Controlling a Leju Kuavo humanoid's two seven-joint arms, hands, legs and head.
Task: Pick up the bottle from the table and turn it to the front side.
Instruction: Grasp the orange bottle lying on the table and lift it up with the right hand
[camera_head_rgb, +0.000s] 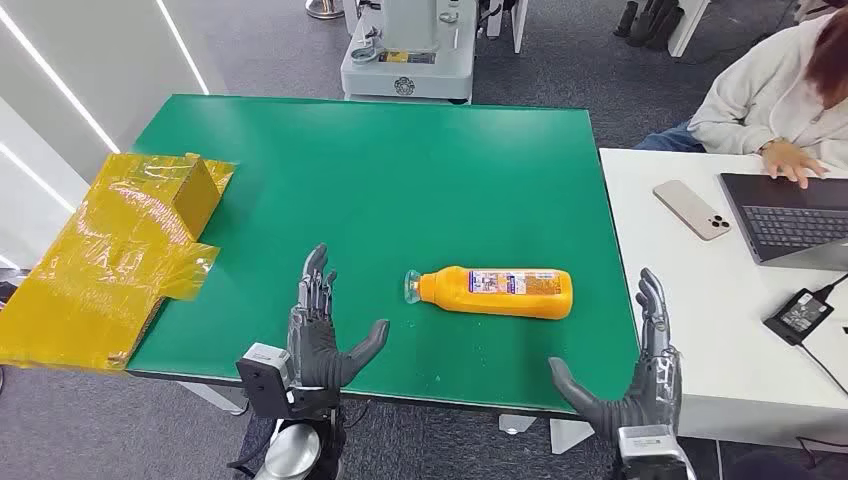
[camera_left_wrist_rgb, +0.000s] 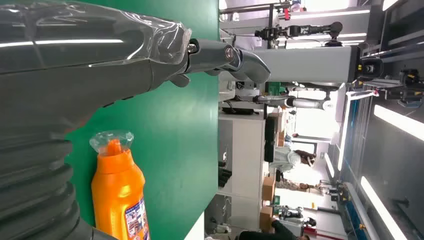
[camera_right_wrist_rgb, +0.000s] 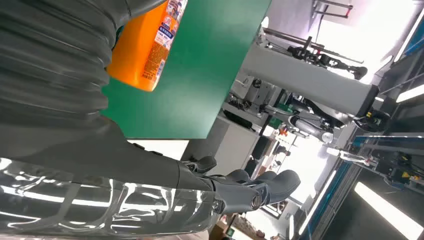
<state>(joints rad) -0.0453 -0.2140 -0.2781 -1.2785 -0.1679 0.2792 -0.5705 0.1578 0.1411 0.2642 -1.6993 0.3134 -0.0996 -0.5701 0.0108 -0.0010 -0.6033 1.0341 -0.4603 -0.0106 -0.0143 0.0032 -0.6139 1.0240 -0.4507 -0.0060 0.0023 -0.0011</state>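
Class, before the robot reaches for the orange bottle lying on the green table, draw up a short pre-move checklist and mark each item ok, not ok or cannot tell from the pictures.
1. Left hand free, fingers spread: ok.
2. Right hand free, fingers spread: ok.
3. Orange bottle lies on its side on the green table, between the hands, touching neither: ok.
4. Nothing on the green around the bottle; the yellow box sits far off at the table's left edge: ok.
5. Cap end points toward the left hand: ok.
6. Label showing is the front side: cannot tell.
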